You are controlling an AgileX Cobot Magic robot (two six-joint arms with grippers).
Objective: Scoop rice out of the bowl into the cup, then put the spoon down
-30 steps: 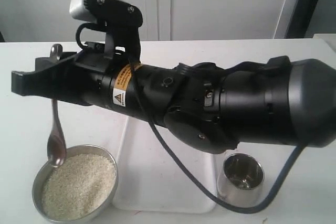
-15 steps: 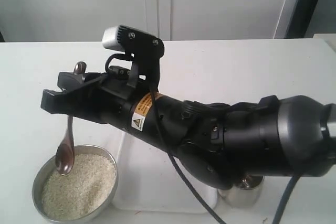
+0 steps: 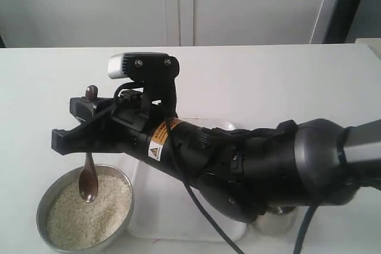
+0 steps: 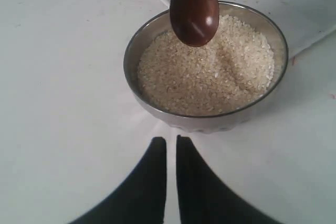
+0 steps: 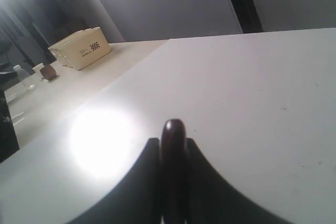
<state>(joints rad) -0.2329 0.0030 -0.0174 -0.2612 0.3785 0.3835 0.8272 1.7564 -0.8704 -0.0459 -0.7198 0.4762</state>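
Exterior view: wide grey metal bowl (image 3: 38, 217) of off-white rice (image 3: 95, 221) sits near left. A dark reddish-brown wooden spoon (image 3: 88, 184) hangs upright, oval end down, just over the grains, its handle pinched by the right gripper (image 3: 75, 125) directly above. Small shiny steel cup (image 3: 275, 223) is near right, mostly hidden. Left gripper (image 4: 171, 142) is slightly open, empty, beside the bowl.

My right arm (image 3: 256, 165) wears a yellow sticker (image 3: 157, 141) with a black warning triangle; its print is too small for reading; a far-off pale box (image 5: 83, 50) bears a chequered patch and small print, also unreadable.
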